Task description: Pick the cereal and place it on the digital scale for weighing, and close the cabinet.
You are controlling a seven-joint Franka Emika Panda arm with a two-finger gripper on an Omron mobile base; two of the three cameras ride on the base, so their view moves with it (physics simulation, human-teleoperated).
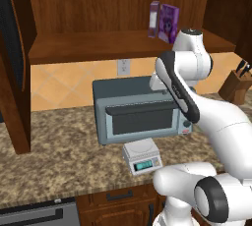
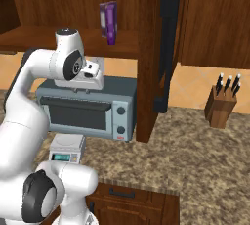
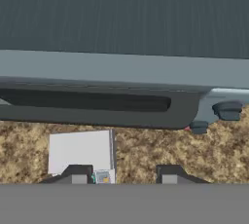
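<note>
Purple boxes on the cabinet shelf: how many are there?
2: the cereal stands on the shelf, and a narrow box with a white stripe stands just left of it. None seem hidden.

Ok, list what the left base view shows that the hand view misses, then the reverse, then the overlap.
Left base view: the cereal on the cabinet shelf, the knife block, a wall outlet. Hand view: the gripper, open, nothing between its tips. Both: the digital scale before the toaster oven, on the counter.
</note>
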